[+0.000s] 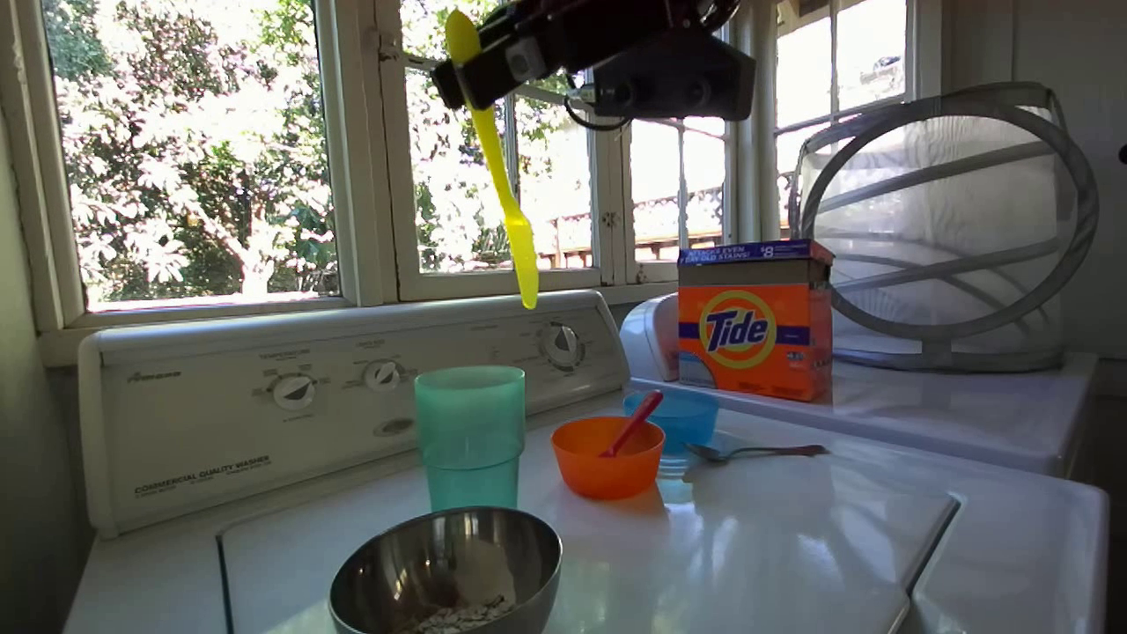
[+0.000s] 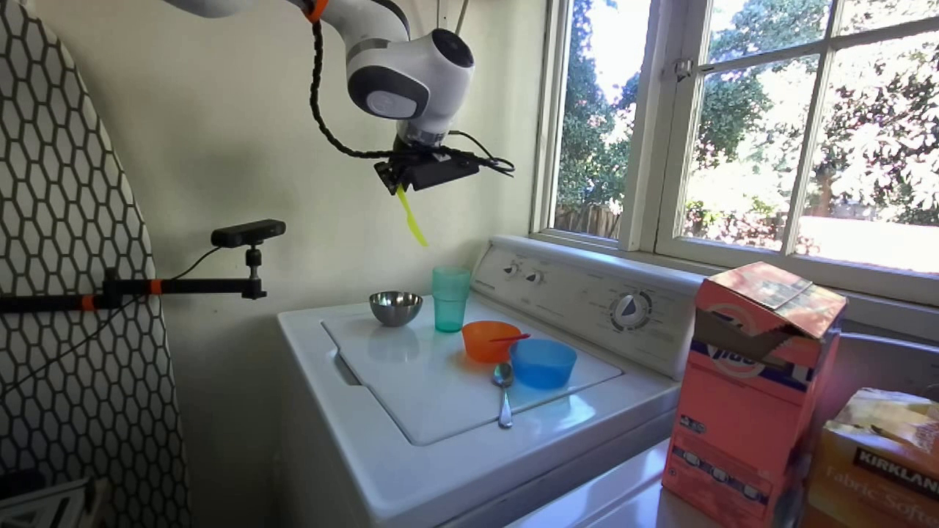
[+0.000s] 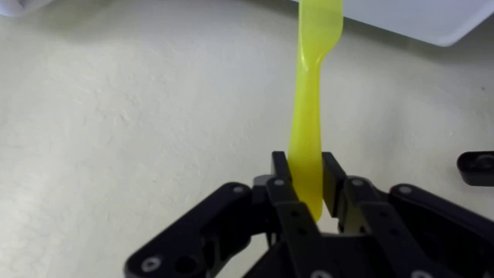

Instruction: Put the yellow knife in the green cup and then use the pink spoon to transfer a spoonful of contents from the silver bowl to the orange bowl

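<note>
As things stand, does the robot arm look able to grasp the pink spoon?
Probably not yet: its claw holds the yellow knife, which likely must be released first, although the pink spoon sticks out above the orange bowl.

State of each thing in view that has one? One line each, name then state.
jaws: closed on the yellow knife
yellow knife: held in air, tilted, blade down, not in the green cup
green cup: upright
silver bowl: upright, pale flakes inside
orange bowl: upright
pink spoon: leaning in the orange bowl
blue bowl: upright
metal spoon: lying beside the blue bowl
washer lid: closed
Tide box: standing, top looks partly raised
</note>
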Available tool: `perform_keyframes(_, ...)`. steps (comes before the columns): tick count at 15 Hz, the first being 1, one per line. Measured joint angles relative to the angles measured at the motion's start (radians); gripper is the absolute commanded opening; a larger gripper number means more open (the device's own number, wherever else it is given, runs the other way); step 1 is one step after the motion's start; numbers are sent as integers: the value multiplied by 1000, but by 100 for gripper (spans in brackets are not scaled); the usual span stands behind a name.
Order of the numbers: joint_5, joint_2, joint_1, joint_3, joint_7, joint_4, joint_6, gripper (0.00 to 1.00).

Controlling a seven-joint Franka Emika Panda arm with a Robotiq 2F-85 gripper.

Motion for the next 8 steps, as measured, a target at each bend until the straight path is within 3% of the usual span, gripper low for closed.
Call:
perform_keyframes(2,1,34,10,-17,-39,8,-28,6)
perform_keyframes(3,1,53,12,-24,-43,17,-35,25)
perform_keyframes(5,-3,81,16,-32,-43,33,-37,25)
perform_keyframes(6,-3,88,16,-33,-43,40,-37,6)
perform_keyframes(8,-3,91,17,-35,-42,45,-38,6)
